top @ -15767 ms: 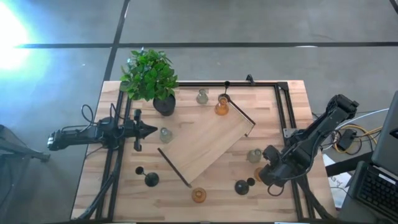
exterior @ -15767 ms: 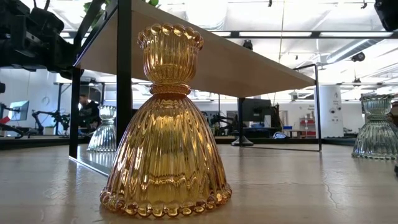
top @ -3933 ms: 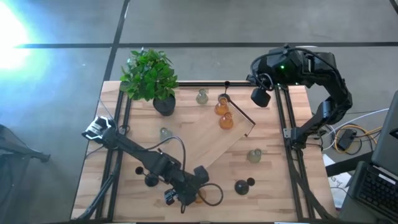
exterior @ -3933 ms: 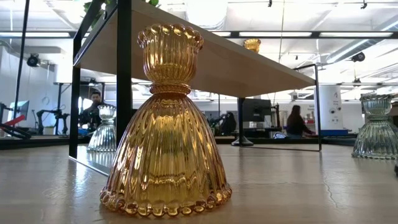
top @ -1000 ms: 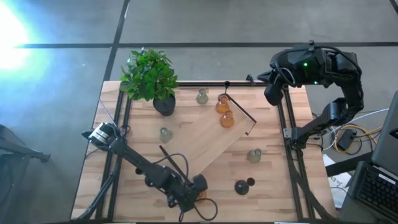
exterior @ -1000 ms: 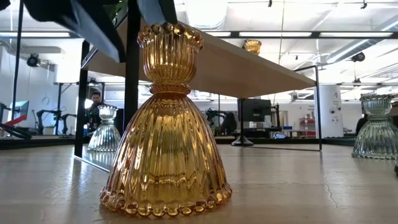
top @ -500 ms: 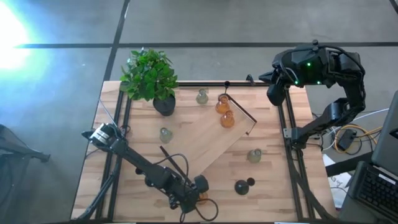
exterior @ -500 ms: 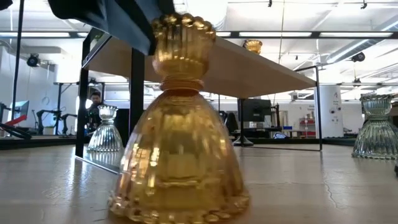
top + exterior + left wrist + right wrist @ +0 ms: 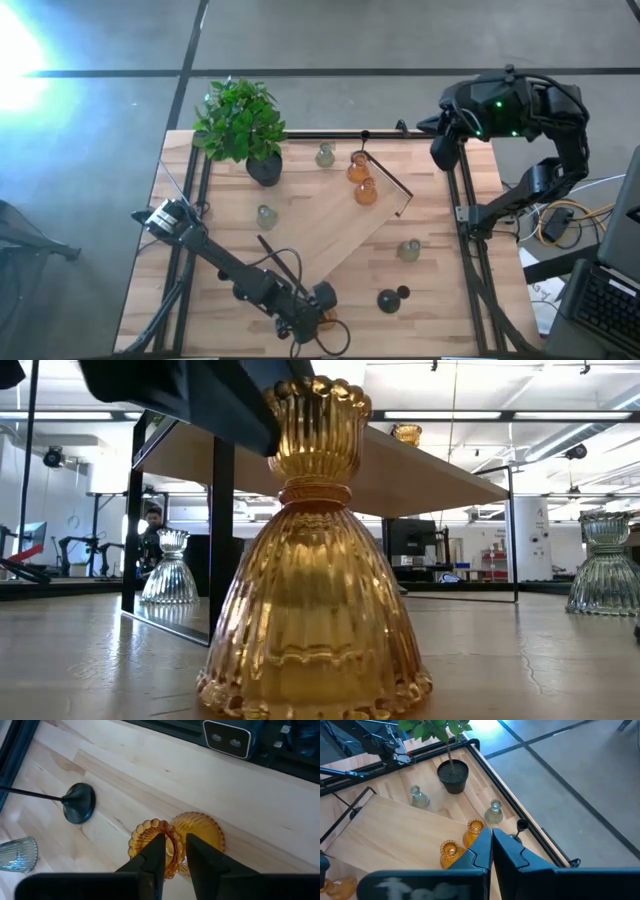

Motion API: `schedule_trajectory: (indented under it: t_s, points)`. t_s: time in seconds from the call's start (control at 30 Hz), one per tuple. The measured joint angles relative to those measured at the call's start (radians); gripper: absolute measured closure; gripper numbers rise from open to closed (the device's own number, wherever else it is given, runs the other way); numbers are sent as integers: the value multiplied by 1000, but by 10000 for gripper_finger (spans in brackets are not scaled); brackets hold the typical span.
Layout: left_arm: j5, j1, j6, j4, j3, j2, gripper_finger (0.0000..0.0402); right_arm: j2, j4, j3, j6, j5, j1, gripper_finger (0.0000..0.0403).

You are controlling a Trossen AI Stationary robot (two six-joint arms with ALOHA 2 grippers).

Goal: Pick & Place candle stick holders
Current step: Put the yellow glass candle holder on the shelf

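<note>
One amber candle stick holder (image 9: 172, 841) stands at the table's (image 9: 440, 310) near edge, gripped at its beaded rim by the left gripper (image 9: 174, 854), jaws narrowly parted around the rim wall. A black holder (image 9: 79, 809) stands a little way from it. Farther back, two amber holders (image 9: 358, 168) sit on the raised wooden board (image 9: 325, 225). Beyond, the right gripper (image 9: 491, 845) hangs above the table's far right corner, jaws fully closed and empty.

Bare table (image 9: 440, 300) lies open near the front right corner; the raised shelf (image 9: 330, 225) blocks my way across the middle.
</note>
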Motion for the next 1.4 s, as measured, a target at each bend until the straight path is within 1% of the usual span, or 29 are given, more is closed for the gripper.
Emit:
schedule_trajectory:
  t_s: [0.13,0.17,0.47,0.6,0.73,0.93,1.03,1.17,1.3,1.4]
  points:
    - [-8,-1,-10,10,0,0,368,-5,0,0,10,0,0,394]
    - [-8,-2,-17,9,0,0,372,-6,0,0,13,0,0,394]
    - [-14,-2,-29,3,1,-11,374,-10,0,0,19,-24,0,394]
    - [-16,0,-2,-57,33,-24,375,-10,0,0,19,-26,0,394]
    - [-32,3,10,-51,74,-51,375,-10,0,0,19,-26,0,394]
    - [-45,23,15,-148,170,-57,376,-10,0,0,19,-26,0,394]
    - [-67,39,-33,-216,219,-67,376,-10,0,0,19,-30,0,394]
    - [-74,78,-108,-287,299,-85,376,-10,0,0,19,-72,0,394]
    - [-107,114,-130,-378,402,-104,376,-10,0,0,23,-138,1,394]
    - [-124,145,-162,-455,490,-111,377,-10,0,-1,26,-152,21,394]
